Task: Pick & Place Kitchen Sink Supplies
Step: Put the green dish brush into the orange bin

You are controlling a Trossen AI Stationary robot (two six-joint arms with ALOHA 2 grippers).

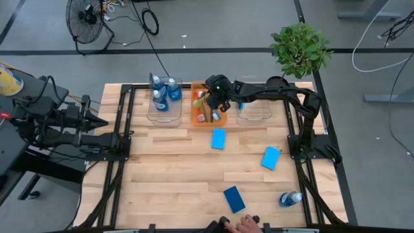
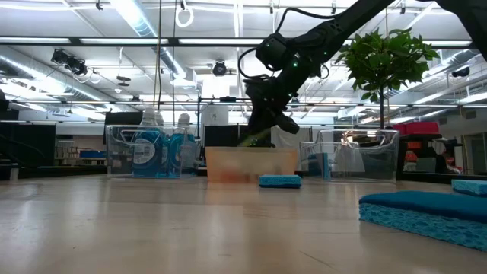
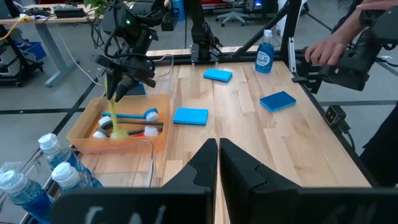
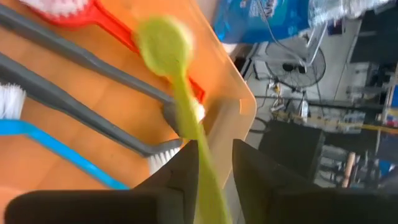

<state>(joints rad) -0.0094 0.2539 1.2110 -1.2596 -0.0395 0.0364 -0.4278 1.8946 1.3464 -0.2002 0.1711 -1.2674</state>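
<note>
My right gripper (image 1: 217,97) (image 4: 215,163) hovers over the orange bin (image 1: 196,115), open, fingers pointing down. A yellow-green brush (image 3: 114,111) (image 4: 180,106) stands between its fingers and looks blurred. Red (image 4: 81,12), dark grey (image 4: 74,99) and blue (image 4: 56,155) brushes lie flat on the bin's floor. Blue-filled bottles (image 1: 165,90) stand in the left clear bin. Three blue sponges (image 1: 218,138) (image 1: 270,157) (image 1: 234,199) lie flat on the table, and one bottle (image 1: 291,199) stands upright. My left gripper (image 1: 103,123) (image 3: 217,149) waits shut at the table's left edge. My right gripper stands around the yellow-green brush's handle (image 4: 202,174) from above. The handle lies by one finger (image 4: 183,171), with a gap to the other; whether it touches, I cannot tell. The brush hangs near upright, its lower end (image 3: 118,132) down in the orange bin.
A second clear bin (image 1: 253,111) sits right of the orange one, and a potted plant (image 1: 299,48) stands beyond the far right corner. A person's hand (image 1: 244,224) rests at the near edge. Bare wood (image 1: 168,168) spreads between the bins and the near edge.
</note>
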